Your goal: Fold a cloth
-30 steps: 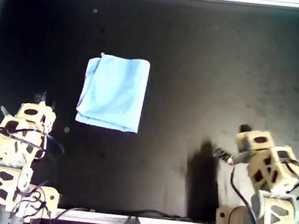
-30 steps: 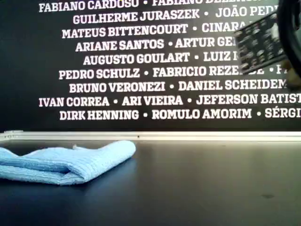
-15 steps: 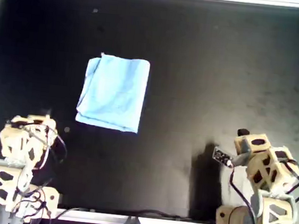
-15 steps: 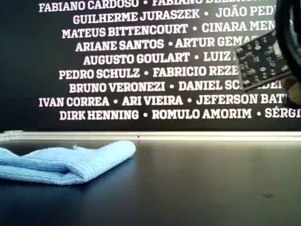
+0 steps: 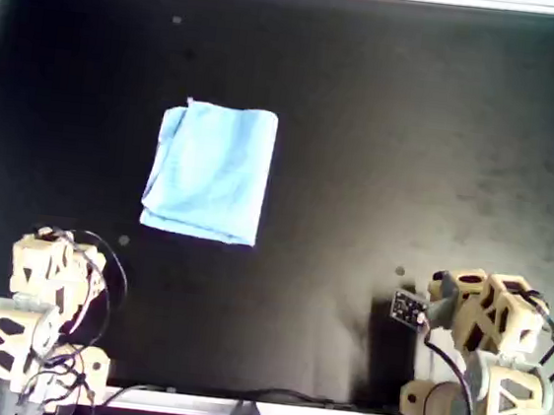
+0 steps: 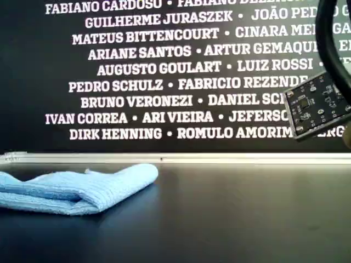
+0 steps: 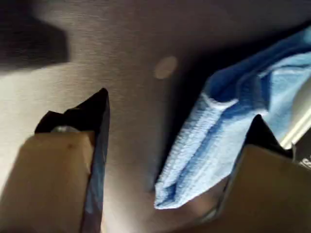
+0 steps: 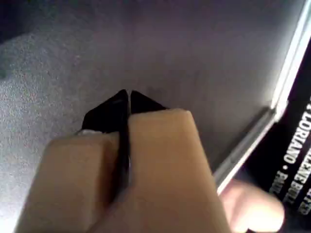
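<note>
- The cloth (image 5: 209,171) (image 6: 77,189) (image 7: 228,141) was light blue and folded into a layered rectangle.
- It lay flat on the dark surface, left of centre in the overhead view.
- Its folded edges looked slightly uneven.

A demo stand: black framed table (image 5: 384,130) beneath a printed wall of names (image 6: 164,71).

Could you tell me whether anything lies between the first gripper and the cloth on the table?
Nothing visible does. In the first wrist view my first gripper is open, with the folded cloth just ahead and only bare dark table between them.
</note>
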Available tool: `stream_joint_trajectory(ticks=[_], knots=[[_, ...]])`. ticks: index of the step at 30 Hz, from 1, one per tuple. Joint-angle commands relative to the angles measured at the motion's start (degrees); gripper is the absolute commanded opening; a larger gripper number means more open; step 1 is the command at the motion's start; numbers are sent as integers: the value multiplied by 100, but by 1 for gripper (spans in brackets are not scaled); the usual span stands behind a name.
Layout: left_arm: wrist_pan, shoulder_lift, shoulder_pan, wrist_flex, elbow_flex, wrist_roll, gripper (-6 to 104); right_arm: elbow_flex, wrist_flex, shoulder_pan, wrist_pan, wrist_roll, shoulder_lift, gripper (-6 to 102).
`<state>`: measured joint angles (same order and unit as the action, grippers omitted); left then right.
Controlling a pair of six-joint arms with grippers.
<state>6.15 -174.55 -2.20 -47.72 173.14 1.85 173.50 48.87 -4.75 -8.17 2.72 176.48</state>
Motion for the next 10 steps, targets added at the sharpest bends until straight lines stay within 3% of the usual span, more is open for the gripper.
stream_joint_trajectory(ticks=[1,10], knots=[[-9,-114,97,-26,-70,26,99,79,88,-44,-18,18,211,0],[-9,-35,114,-9,-70,-26,99,79,88,53,-26,9,193,0]])
